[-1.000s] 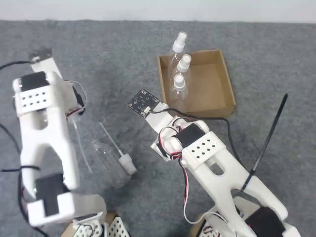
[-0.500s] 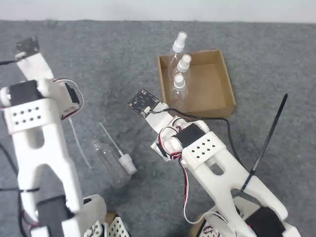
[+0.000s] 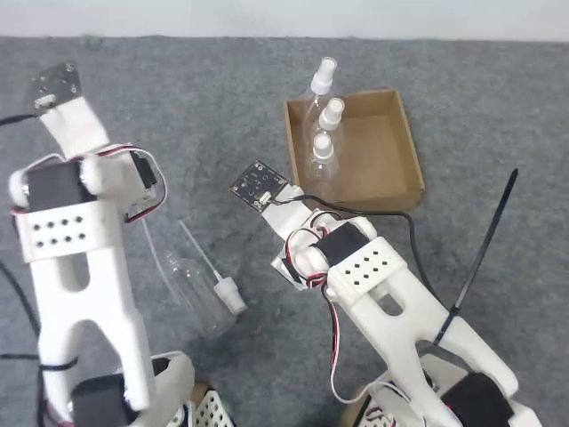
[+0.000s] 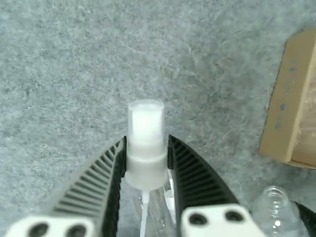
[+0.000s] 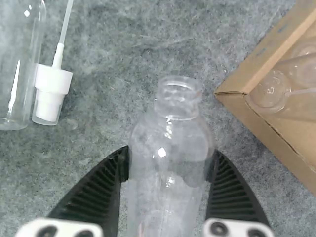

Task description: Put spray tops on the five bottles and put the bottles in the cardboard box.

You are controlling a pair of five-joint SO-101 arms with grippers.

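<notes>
box (image 3: 380, 153): 3 capped bottles (image 3: 322, 163) | left jaws: 1 spray top (image 4: 145, 143) clamped | right jaws: 1 open bottle (image 5: 170, 148) gripped

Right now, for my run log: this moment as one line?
left gripper: shut on spray top | right gripper: shut on uncapped bottle | cardboard box: three capped bottles | table: loose bottle, loose spray top
</notes>
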